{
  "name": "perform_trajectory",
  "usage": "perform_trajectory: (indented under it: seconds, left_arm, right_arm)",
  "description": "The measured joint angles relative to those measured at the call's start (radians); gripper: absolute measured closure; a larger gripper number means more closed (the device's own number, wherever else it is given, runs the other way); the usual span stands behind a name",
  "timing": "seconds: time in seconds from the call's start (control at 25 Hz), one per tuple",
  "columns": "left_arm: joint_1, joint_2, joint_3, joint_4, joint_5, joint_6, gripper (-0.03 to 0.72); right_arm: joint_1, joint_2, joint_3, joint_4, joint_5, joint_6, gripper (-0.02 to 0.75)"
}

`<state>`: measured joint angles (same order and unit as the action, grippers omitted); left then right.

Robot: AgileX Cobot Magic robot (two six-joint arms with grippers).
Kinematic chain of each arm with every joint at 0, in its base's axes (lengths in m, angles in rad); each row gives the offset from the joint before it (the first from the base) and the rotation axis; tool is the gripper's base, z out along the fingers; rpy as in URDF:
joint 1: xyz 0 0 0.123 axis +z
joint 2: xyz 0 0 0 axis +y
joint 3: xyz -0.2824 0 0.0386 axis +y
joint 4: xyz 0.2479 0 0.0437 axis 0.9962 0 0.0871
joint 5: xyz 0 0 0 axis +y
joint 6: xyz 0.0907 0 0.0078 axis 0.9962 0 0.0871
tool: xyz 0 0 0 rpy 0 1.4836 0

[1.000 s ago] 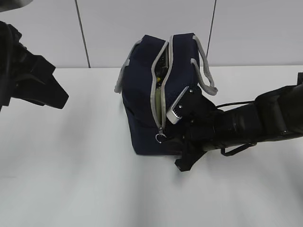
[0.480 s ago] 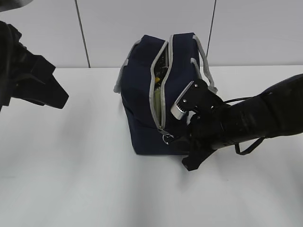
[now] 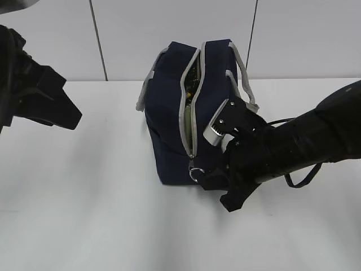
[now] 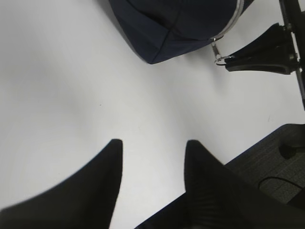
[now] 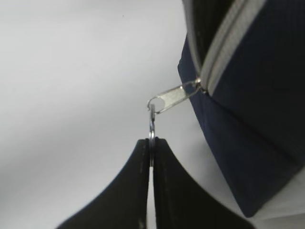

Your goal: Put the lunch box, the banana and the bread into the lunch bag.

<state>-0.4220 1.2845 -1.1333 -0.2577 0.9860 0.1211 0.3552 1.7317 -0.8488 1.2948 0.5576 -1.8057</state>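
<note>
lunch bag [image 3: 169,124] navy fabric, metal ring pull [image 5: 151,125] pinched by right end effector [image 5: 151,145]

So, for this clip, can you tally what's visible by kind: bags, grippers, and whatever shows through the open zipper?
Lunch bag: 1
Ring pull on the zipper: 1
Grippers: 2, the left gripper and the right gripper
Items seen through the open zipper: a yellow-green patch, too hidden to count
Total: 4 countable things

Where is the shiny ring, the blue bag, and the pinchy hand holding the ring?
metal ring pull [image 5: 151,121]: right wrist view, on the ring's thin edge.
lunch bag [image 3: 166,132]: exterior view, on its navy side.
right gripper [image 5: 151,145]: right wrist view, between the shut fingertips.
</note>
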Motion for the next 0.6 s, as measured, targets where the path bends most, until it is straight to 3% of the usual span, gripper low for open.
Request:
perform_trajectory:
  seconds: [0.6]
  left_arm:
    - [0.000,0.000,0.000,0.000,-0.003,0.000,0.371]
  right_arm:
    - [0.000,-0.136,-0.006,-0.007,-0.002,0.006,0.738]
